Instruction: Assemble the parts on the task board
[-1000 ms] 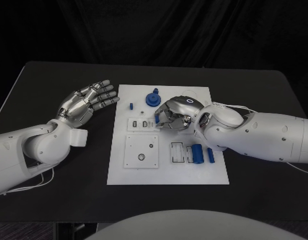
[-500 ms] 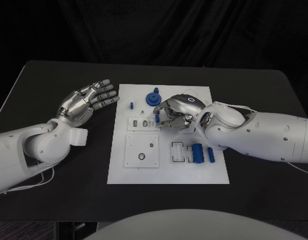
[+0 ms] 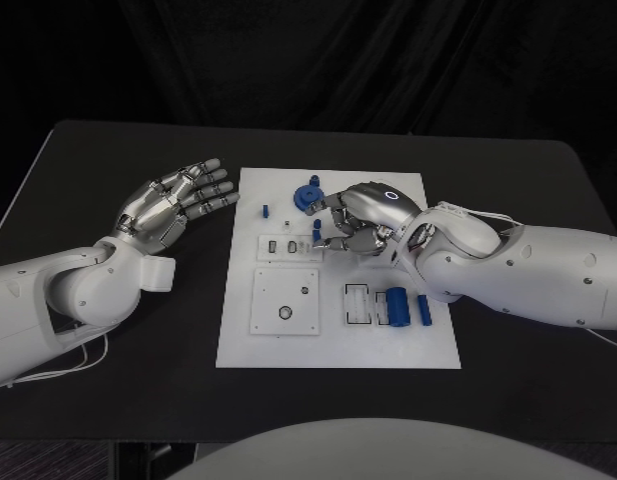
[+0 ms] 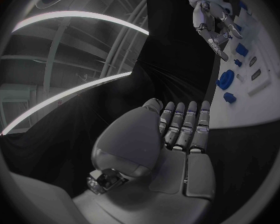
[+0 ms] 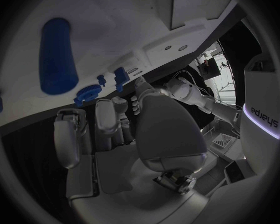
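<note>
The white task board (image 3: 337, 340) lies mid-table. My right hand (image 3: 359, 215) hovers over its far middle, fingers curled, and has let go of a small blue peg (image 3: 317, 230), which stands at the small slots. The same peg (image 5: 120, 76) sits past the fingertips in the right wrist view. A blue gear-like part (image 3: 305, 195) stands just beyond the hand, and a tiny blue pin (image 3: 265, 211) lies to its left. A blue cylinder (image 3: 398, 305) and a blue bar (image 3: 424, 308) lie near the board's right edge. My left hand (image 3: 178, 205) is open, palm down, left of the board.
A square white block (image 3: 284, 302) with two holes sits on the board's near left, and a framed slot (image 3: 356, 304) lies beside the cylinder. Black table (image 3: 539, 200) surrounds the board. My right forearm (image 3: 539, 270) covers the table right of the board.
My right hand has shifted slightly toward the board's far side and turned, leaving the small blue peg where it was. The left hand has not moved.
</note>
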You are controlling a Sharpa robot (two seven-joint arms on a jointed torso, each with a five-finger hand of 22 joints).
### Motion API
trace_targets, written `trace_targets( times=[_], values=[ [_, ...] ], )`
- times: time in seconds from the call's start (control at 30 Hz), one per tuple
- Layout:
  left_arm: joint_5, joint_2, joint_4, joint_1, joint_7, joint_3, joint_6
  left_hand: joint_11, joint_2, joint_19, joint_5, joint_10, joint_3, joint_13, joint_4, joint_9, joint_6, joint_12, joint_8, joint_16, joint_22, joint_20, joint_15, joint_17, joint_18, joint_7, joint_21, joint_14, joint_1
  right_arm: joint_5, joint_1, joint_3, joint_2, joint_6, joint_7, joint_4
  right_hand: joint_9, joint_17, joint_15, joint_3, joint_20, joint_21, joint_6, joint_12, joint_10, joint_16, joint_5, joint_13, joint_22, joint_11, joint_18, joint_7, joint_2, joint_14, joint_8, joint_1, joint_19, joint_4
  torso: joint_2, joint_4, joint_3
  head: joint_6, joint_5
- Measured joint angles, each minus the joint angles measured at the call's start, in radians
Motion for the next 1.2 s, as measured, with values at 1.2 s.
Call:
trace_targets(
  times=[1.2],
  values=[
    [-0.347,0.084,0.006,0.145,-0.259,0.0,-0.34,-0.124,-0.118,0.347,-0.114,0.49,0.19,0.145,0.005,0.02,0.261,0.32,0.115,0.763,0.454,-0.125,-0.192,0.335,0.04,-0.006,0.804,0.489,-0.122,0.599,0.042,-0.015,-0.324,-0.04,0.236,0.09,-0.013,-0.092,0.048,0.058,0.036,-0.078,0.276,-0.039,-0.105,-0.089,0.195,-0.072,0.001,0.059,0.016,0.057,0.162,-0.074,0.076,-0.006,0.0,0.048,-0.13,-0.0184,0.0511,0.038,0.029]
  ],
)
